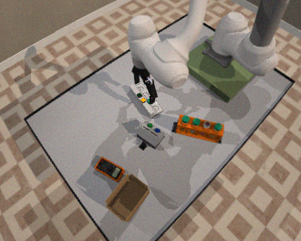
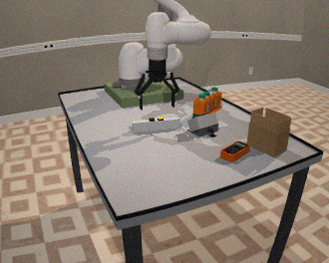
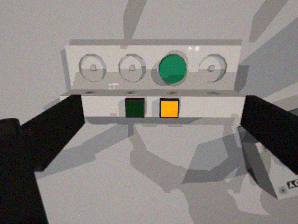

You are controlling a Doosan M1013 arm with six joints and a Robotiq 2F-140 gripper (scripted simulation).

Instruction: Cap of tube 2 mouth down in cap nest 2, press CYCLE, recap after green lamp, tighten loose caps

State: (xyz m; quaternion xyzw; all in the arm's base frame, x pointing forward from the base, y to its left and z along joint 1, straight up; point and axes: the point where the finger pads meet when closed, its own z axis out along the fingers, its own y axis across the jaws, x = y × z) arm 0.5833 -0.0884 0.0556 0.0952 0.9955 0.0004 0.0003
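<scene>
My gripper (image 3: 162, 109) is open and empty. It hovers above the white cap tray (image 3: 152, 80), with one finger on each side of it. A green cap (image 3: 173, 69) lies flat in the nest third from the left in the wrist view; the other three nests are empty. On the tray's front the amber lamp (image 3: 169, 108) is lit and the green lamp (image 3: 134, 108) is dark. The orange decapping station (image 1: 198, 128) holds three green-capped tubes and one open tube (image 1: 207, 124). The grey key housing (image 1: 151, 134) carries the blue key (image 1: 157, 130) and the green key (image 1: 150, 126).
An orange multimeter (image 1: 109, 168) and an open cardboard box (image 1: 128, 196) sit near the table's front edge. The arm's green base block (image 1: 220, 70) stands at the back. The key housing's corner also shows at the lower right of the wrist view (image 3: 277, 175).
</scene>
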